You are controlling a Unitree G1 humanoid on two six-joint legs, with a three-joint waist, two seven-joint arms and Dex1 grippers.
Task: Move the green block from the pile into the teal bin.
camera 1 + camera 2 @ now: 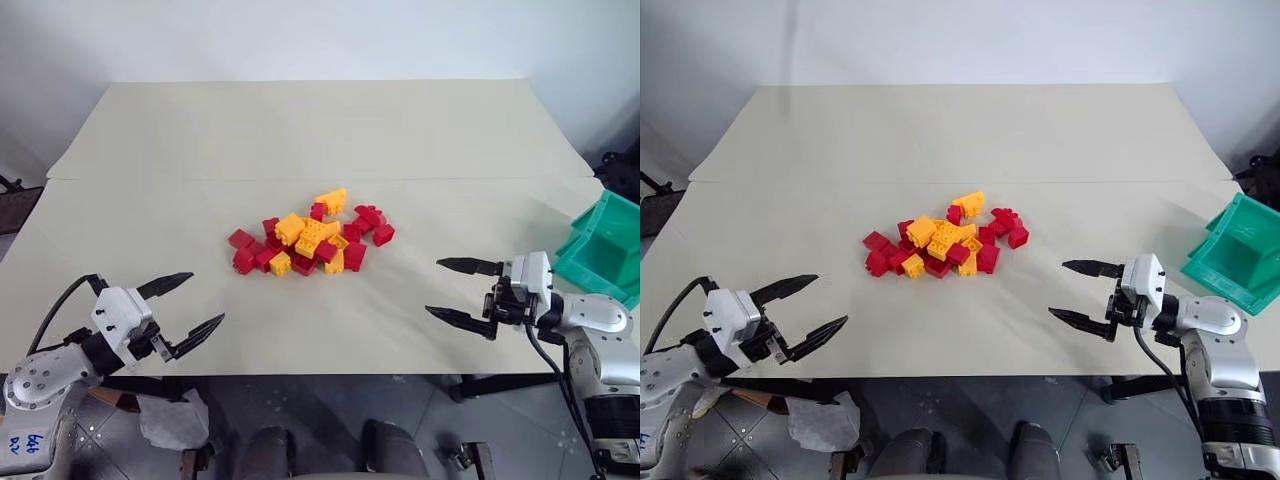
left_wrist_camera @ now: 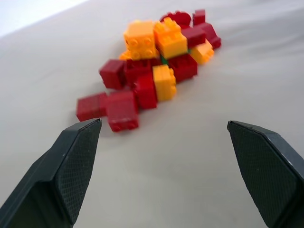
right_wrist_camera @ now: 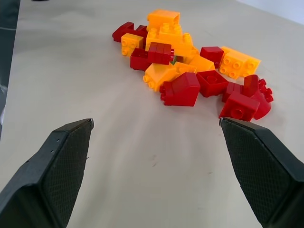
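Observation:
The pile of red and yellow-orange studded bricks lies in the middle of the table. The green block is almost buried in it; a thin sliver of dark green shows between a yellow and a red brick in the left wrist view. At the table's right edge stands the teal bin, its slanted opening facing up. My left gripper hovers open near the front left edge and points at the pile. My right gripper hangs open at the front right, between pile and bin. Neither touches a brick.
The table has a beige cover with a seam running across it behind the pile. Its front edge runs just below both grippers. A crumpled grey cloth lies on the floor under the left arm.

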